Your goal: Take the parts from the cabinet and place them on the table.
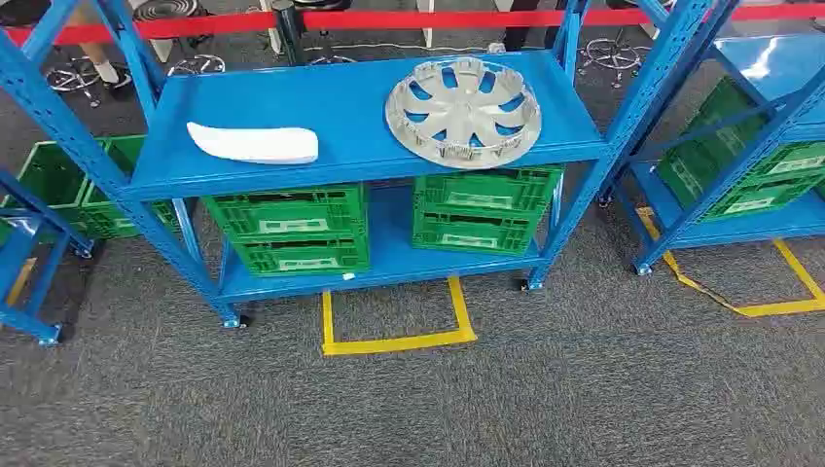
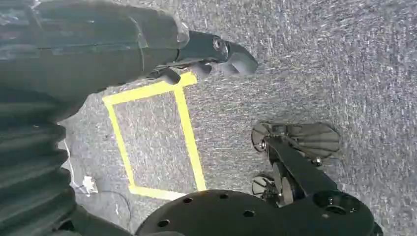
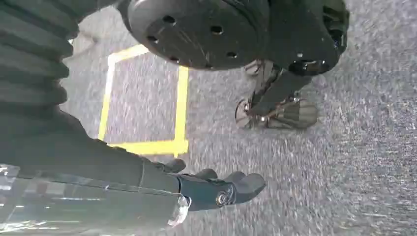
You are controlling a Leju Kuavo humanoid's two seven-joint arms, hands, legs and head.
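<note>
On the top shelf of the blue cabinet (image 1: 350, 161) lie two parts: a long white curved panel (image 1: 255, 144) on the left and a round silver wheel cover (image 1: 463, 110) on the right. My left hand (image 2: 206, 55) hangs over the grey carpet with its fingers loosely extended and nothing in them. My right hand (image 3: 216, 189) hangs the same way on the other side, also holding nothing. Both hands are well away from the cabinet.
Green crates (image 1: 292, 229) (image 1: 482, 209) fill the lower shelf. More blue racks with green crates stand at the left (image 1: 58, 185) and right (image 1: 749, 165). A yellow tape square (image 1: 397, 326) marks the carpet in front of the cabinet. A red barrier (image 1: 418, 17) runs behind.
</note>
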